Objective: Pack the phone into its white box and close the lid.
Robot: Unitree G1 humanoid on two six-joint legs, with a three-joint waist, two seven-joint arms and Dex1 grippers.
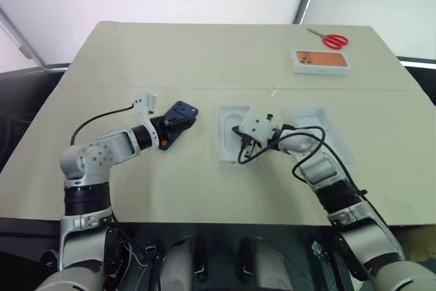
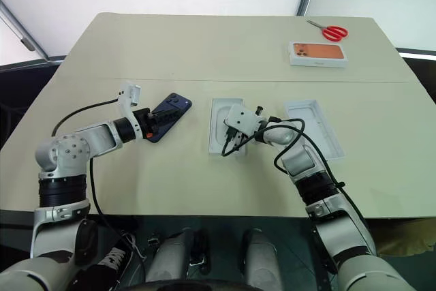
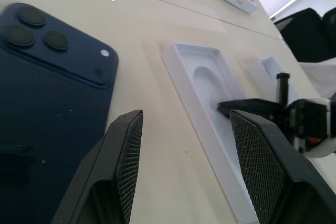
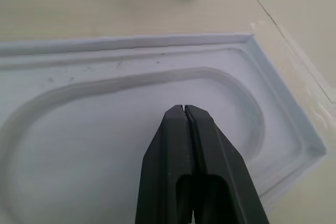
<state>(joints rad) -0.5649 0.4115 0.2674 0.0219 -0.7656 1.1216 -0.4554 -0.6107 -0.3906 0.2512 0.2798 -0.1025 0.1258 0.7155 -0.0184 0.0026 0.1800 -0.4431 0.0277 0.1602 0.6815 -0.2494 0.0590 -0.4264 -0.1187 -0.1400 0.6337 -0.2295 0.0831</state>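
Risks first. The right gripper [image 4: 185, 109] is poking, fingers pressed together, into a white tray with a rounded recess [image 2: 223, 131]. That recess is reading like part of the phone's white box, so the phone may be getting lined up for this piece. Pushing down on its thin wall could also tip or skid it across the table [image 2: 204, 52].

The phone [image 2: 169, 115] is lying back-up on the table, left of that tray, camera cluster at its far end. The left gripper [image 3: 186, 174] is standing half open, fingers apart on nothing, with the phone just beside its left finger [image 3: 126, 156]. I cannot tell whether finger and phone are touching. Closing from here would likely miss the phone or shove it sideways.

A second white tray [image 2: 313, 126] is lying right of the right arm; whether it is box or lid I cannot tell. An orange-printed box [image 2: 318, 53] and scissors [image 2: 330, 31] are sitting far back, well apart from the work.
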